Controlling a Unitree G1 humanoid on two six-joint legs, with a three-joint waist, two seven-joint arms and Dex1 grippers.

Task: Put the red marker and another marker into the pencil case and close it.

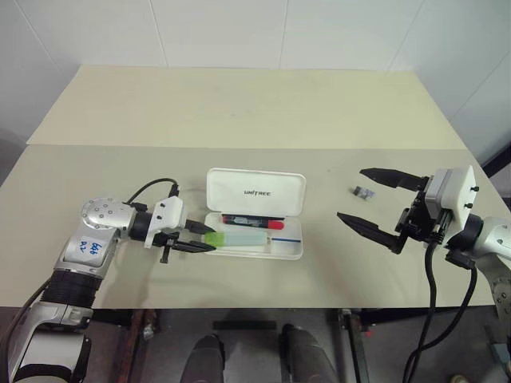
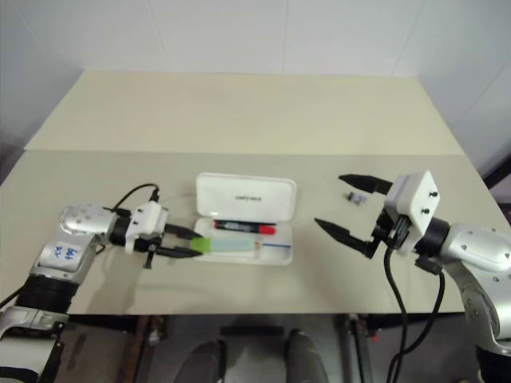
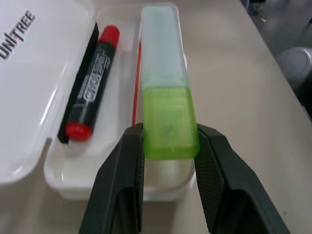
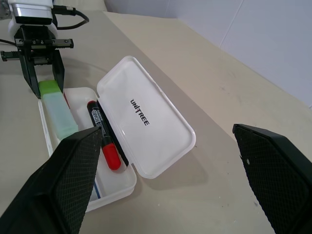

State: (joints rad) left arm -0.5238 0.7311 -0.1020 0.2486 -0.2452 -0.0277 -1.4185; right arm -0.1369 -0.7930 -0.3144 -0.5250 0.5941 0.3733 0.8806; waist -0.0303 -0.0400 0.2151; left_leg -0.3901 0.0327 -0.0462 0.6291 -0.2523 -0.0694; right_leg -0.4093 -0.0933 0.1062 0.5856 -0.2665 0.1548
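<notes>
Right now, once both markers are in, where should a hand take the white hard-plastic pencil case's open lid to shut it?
Take the white hinged lid by its far free long edge, coming from behind the table's far side: it lies flat on the table, hinged along the tray, so lifting there swings it up and over.

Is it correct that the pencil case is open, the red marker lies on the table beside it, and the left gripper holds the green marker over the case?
Not quite. The red marker lies inside the open pencil case, not on the table; the left wrist view shows it in the tray. The rest holds: the left gripper grips the green marker over the case.
</notes>
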